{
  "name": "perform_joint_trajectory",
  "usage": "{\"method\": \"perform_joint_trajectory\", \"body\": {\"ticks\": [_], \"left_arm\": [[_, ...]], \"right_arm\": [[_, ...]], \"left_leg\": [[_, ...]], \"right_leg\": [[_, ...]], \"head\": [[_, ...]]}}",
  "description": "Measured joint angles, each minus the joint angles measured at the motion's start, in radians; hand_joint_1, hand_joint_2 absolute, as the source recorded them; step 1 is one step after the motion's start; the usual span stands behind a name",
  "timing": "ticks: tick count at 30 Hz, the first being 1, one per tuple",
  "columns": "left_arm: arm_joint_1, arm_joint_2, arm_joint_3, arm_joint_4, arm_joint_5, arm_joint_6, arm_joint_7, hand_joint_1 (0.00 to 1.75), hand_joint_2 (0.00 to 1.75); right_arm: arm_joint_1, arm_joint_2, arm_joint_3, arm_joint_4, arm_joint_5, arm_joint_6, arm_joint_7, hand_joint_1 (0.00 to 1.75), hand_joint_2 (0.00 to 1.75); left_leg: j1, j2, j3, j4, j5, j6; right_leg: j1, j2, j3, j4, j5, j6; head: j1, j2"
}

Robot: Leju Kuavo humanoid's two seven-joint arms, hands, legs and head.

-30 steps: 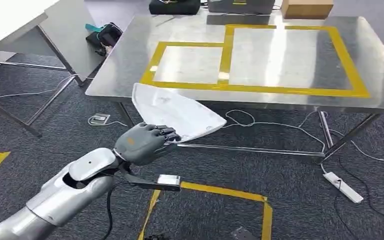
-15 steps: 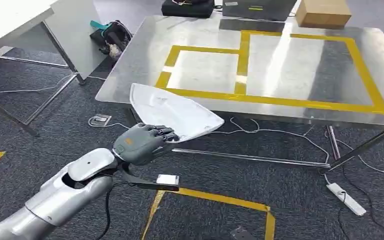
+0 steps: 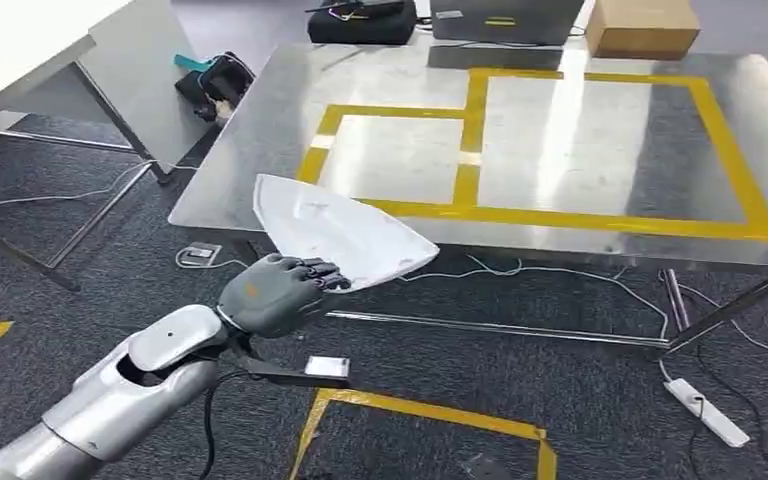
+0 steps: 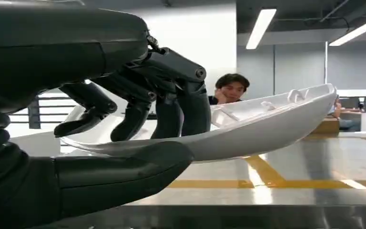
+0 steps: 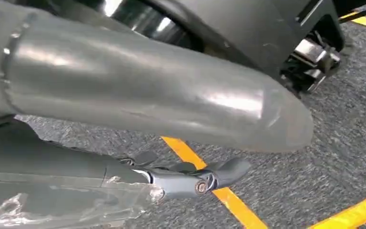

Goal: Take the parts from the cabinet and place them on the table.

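The left robot hand (image 3: 278,293) grips a white plastic part (image 3: 335,232) by its near edge, fingers curled over the top, and holds it out in front of the body. In the head view the part hangs over the carpet with its far corner overlapping the near edge of the steel surface (image 3: 600,140), which carries two yellow tape boxes (image 3: 467,145). Compared with a second ago the surface sits a little closer and more squarely ahead, while hand and part keep the same pose; since the whole picture has shifted, I judge the robot is walking up to it, with the placing not yet done.

From the left wrist, the left robot hand (image 4: 138,138) pinches the white plastic part (image 4: 267,124) between the thumb below and dark fingers above, the surface (image 4: 295,167) lying just beneath. A person sits blurred in the background.

The right wrist view shows the right robot hand (image 5: 190,179) over carpet, too cropped to tell how it is held.
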Motion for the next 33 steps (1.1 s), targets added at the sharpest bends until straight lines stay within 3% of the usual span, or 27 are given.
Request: {"method": "perform_joint_trajectory", "body": {"ticks": [1,3,4,5,6,8,9,10,11,13,14,15,16,17,19,20,21,22,23,24,25,26,28,29,30,31,33], "left_arm": [[0.001,0.0,0.0,0.0,0.0,0.0,0.0,1.75,1.75],[0.0,0.001,0.0,0.0,0.0,0.0,0.0,1.75,1.75],[-0.001,0.001,0.0,0.0,0.0,0.0,0.0,1.75,1.75],[-0.003,0.001,-0.001,0.0,0.0,-0.001,0.0,1.75,1.75],[-0.002,-0.001,-0.001,0.0,0.0,-0.001,0.0,1.75,1.75],[-0.002,-0.001,-0.001,-0.001,-0.001,-0.002,0.0,1.75,1.75],[-0.002,-0.003,0.0,-0.003,-0.001,-0.002,0.0,1.75,1.75],[-0.004,-0.003,0.0,-0.003,-0.001,-0.002,0.0,1.75,1.75],[-0.006,-0.004,0.0,-0.003,-0.001,-0.002,0.0,1.75,1.75],[-0.004,-0.006,-0.001,-0.003,-0.001,-0.003,0.0,1.75,1.75],[-0.001,-0.006,-0.001,-0.003,-0.002,-0.003,0.0,1.75,1.75],[0.001,-0.006,-0.001,-0.003,-0.002,-0.003,0.0,1.75,1.75],[0.002,-0.006,-0.001,-0.003,-0.002,-0.003,0.0,1.75,1.75],[0.002,-0.006,-0.001,-0.003,-0.003,-0.003,0.0,1.75,1.75],[0.0,-0.006,-0.001,-0.003,-0.003,-0.003,0.0,1.75,1.75],[0.001,-0.007,-0.001,-0.003,-0.004,-0.005,0.0,1.75,1.75],[-0.002,-0.006,-0.001,-0.003,-0.003,-0.005,0.0,1.75,1.75],[-0.002,-0.007,-0.001,-0.003,-0.003,-0.005,0.0,1.75,1.75],[-0.003,-0.006,-0.001,-0.003,-0.003,-0.005,0.0,1.75,1.75],[-0.005,-0.006,-0.001,-0.003,-0.003,-0.005,0.0,1.75,1.75],[-0.006,-0.006,-0.001,-0.003,-0.003,-0.005,0.0,1.75,1.75],[-0.01,-0.006,-0.001,-0.003,-0.002,-0.005,0.0,1.75,1.75],[-0.01,-0.006,-0.001,-0.003,-0.003,-0.006,0.0,1.75,1.75],[-0.008,-0.006,-0.001,-0.003,-0.003,-0.006,0.0,1.75,1.75],[-0.005,-0.006,-0.002,-0.003,-0.003,-0.006,0.0,1.75,1.75],[-0.004,-0.006,-0.002,-0.003,-0.003,-0.006,0.0,1.75,1.75],[-0.006,-0.006,-0.002,-0.003,-0.003,-0.006,-0.003,1.75,1.75]], "right_arm": [[0.0,0.0,0.0,0.0,0.0,0.001,0.0,0.0,0.0],[-0.002,0.002,0.0,0.0,0.002,0.002,0.0,0.0,0.0],[-0.003,0.002,0.0,0.0,0.002,0.002,0.0,0.0,0.0],[-0.004,0.002,0.0,0.0,0.002,0.003,0.001,0.0,0.0],[-0.005,0.002,0.0,0.0,0.003,0.003,0.002,0.0,0.0],[-0.004,0.002,0.0,0.0,0.006,0.003,0.002,0.0,0.0],[-0.005,0.002,0.0,0.0,0.007,0.003,0.002,0.0,0.0],[-0.007,0.002,0.0,0.0,0.008,0.003,0.002,0.0,0.0],[-0.009,0.002,0.0,0.0,0.008,0.003,0.003,0.0,0.0],[-0.008,0.002,0.0,0.0,0.008,0.003,0.003,0.0,0.0],[-0.005,0.002,0.0,0.0,0.008,0.003,0.003,0.0,0.0],[-0.002,0.002,0.0,0.0,0.008,0.003,0.003,0.0,0.0],[-0.001,0.002,0.0,0.0,0.008,0.003,0.003,0.0,0.0],[-0.002,0.002,0.0,0.0,0.008,0.003,0.003,0.0,0.0],[-0.001,0.002,0.0,0.0,0.008,0.003,0.003,0.0,0.0],[-0.002,0.002,0.0,0.0,0.009,0.003,0.003,0.0,0.0],[-0.004,0.002,0.0,0.0,0.009,0.005,0.003,0.0,0.0],[-0.002,0.002,0.0,0.0,0.01,0.005,0.004,0.0,0.0],[-0.001,0.002,0.0,0.0,0.01,0.005,0.005,0.0,0.0],[-0.003,0.002,0.0,0.0,0.011,0.005,0.005,0.0,0.0],[-0.003,0.002,0.0,0.0,0.011,0.005,0.004,0.0,0.0],[-0.007,0.003,0.0,0.0,0.011,0.005,0.004,0.0,0.0],[-0.009,0.003,0.0,0.0,0.011,0.007,0.003,0.0,0.0],[-0.007,0.003,0.0,0.0,0.011,0.007,0.003,0.0,0.0],[-0.005,0.003,0.0,0.0,0.011,0.007,0.003,0.0,0.0],[-0.004,0.003,0.0,0.0,0.011,0.007,0.003,0.0,0.0],[-0.005,0.003,0.0,0.0,0.011,0.007,0.003,0.0,0.0]], "left_leg": [[0.001,0.0,0.014,-0.053,0.046,0.002],[0.001,0.003,0.077,-0.216,0.159,0.007],[0.0,0.01,0.095,-0.278,0.2,0.011],[-0.001,0.012,0.102,-0.295,0.157,0.016],[-0.003,0.011,0.103,-0.292,0.163,0.019],[-0.002,0.006,0.114,-0.301,0.161,0.034],[0.002,0.003,0.128,-0.302,0.162,0.04],[0.001,0.004,0.139,-0.302,0.154,0.048],[-0.001,0.004,0.145,-0.302,0.149,0.054],[-0.004,0.002,0.157,-0.301,0.133,0.059],[-0.006,0.0,0.167,-0.301,0.124,0.06],[-0.007,-0.002,0.177,-0.301,0.115,0.06],[-0.008,-0.004,0.191,-0.301,0.106,0.059],[-0.009,-0.004,0.209,-0.301,0.094,0.058],[-0.01,-0.004,0.231,-0.302,0.072,0.053],[-0.013,-0.006,0.238,-0.297,0.064,0.047],[-0.013,-0.007,0.235,-0.299,0.06,0.042],[-0.011,-0.007,0.242,-0.297,0.056,0.035],[-0.012,-0.007,0.246,-0.296,0.055,0.031],[-0.013,-0.004,0.246,-0.288,0.046,0.027],[-0.014,0.002,0.229,-0.251,0.045,0.021],[-0.011,0.003,0.192,-0.19,0.036,0.014],[-0.004,0.003,0.092,-0.052,-0.015,0.006],[-0.002,0.003,0.05,-0.009,-0.038,0.002],[0.001,0.003,0.029,-0.005,-0.037,0.0],[0.003,0.004,0.028,-0.036,-0.007,-0.001],[0.004,0.004,0.064,-0.166,0.106,0.0]], "right_leg": [[0.0,0.0,0.014,0.0,-0.01,0.002],[-0.002,0.001,0.04,-0.001,-0.029,0.008],[0.001,0.001,0.041,-0.001,-0.038,0.014],[0.005,0.003,0.049,0.002,-0.049,0.022],[0.005,0.001,0.041,-0.008,-0.057,0.03],[0.005,-0.002,0.075,-0.013,-0.054,0.045],[0.003,-0.002,0.069,-0.01,-0.065,0.049],[0.003,-0.003,0.056,0.033,-0.074,0.049],[0.003,-0.003,0.013,0.108,-0.09,0.05],[0.003,-0.003,-0.091,0.262,-0.155,0.058],[0.003,-0.003,-0.129,0.299,-0.177,0.059],[0.003,-0.003,-0.144,0.29,-0.172,0.06],[0.003,-0.003,-0.142,0.248,-0.141,0.057],[0.003,-0.003,-0.121,0.167,-0.082,0.055],[0.004,-0.003,-0.083,0.012,0.065,0.047],[0.008,-0.004,-0.085,0.009,0.041,0.039],[0.01,-0.004,-0.07,0.011,0.035,0.031],[0.012,-0.002,-0.069,0.01,0.051,0.023],[0.013,-0.004,-0.065,0.008,0.044,0.016],[0.003,-0.002,-0.051,0.006,0.047,0.01],[0.004,0.001,-0.045,0.002,0.043,0.008],[0.001,-0.001,-0.036,0.001,0.036,0.003],[0.001,0.0,-0.024,0.001,0.022,0.001],[0.0,0.0,-0.016,0.001,0.014,0.001],[0.0,0.0,-0.006,0.001,0.005,0.002],[-0.001,0.001,0.007,0.001,-0.005,0.003],[-0.003,0.002,0.035,0.001,-0.025,0.01]], "head": [[0.0,0.0],[0.0,0.0],[-0.002,0.0],[-0.005,0.0],[-0.001,0.0],[-0.005,0.0],[-0.005,0.0],[-0.004,0.0],[0.0,0.0],[0.001,0.0],[0.001,0.0],[0.002,0.0],[0.002,0.0],[0.002,0.0],[0.002,0.0],[0.002,0.0],[0.001,0.0],[0.001,0.0],[0.002,0.0],[0.002,0.0],[0.001,0.0],[-0.008,0.0],[-0.009,0.0],[-0.007,0.0],[-0.008,0.0],[-0.008,0.0],[-0.008,0.0]]}}
